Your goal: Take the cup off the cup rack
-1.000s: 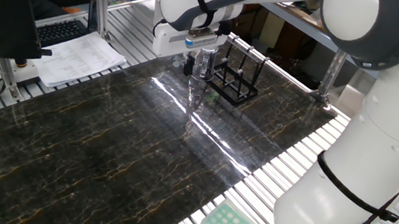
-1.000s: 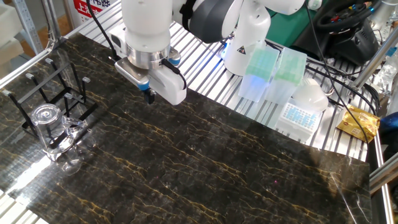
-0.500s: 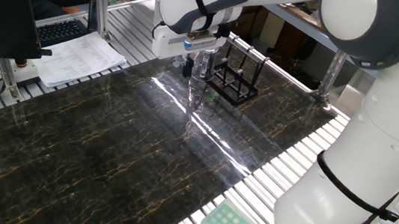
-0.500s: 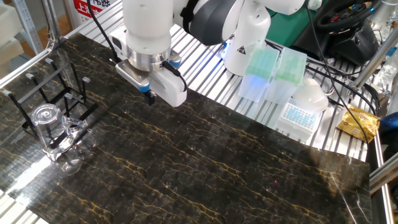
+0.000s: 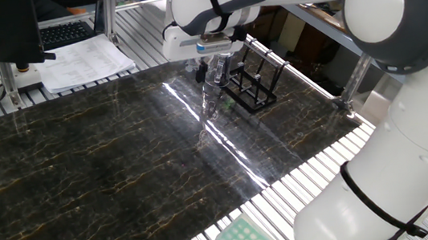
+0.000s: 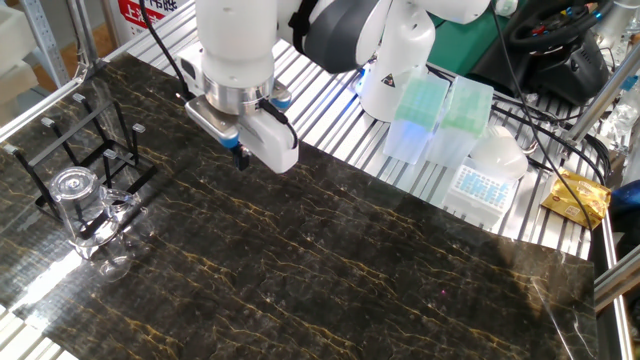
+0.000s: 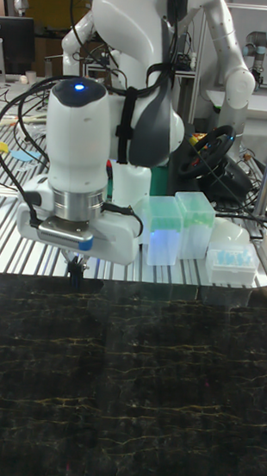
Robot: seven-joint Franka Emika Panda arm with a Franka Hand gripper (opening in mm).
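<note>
Tabletop (image 6: 330,270): glossy black marble-look sheet, gold veining. Cup (image 6: 76,205), well left of pincer (image 6: 240,158): clear glass. Rack (image 6: 85,150): thin black metal bars. Arm shell (image 6: 236,40): smooth white plastic.

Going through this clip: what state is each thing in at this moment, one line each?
Small clear glass cup: upside down, rim down, standing by the rack's near end; whether it touches the rack is unclear.
Small black thin-barred metal cup rack: upright on the dark marble table, pegs pointing up.
Gripper: raised above the table, apart from cup and rack, holding nothing; jaws shut.
</note>
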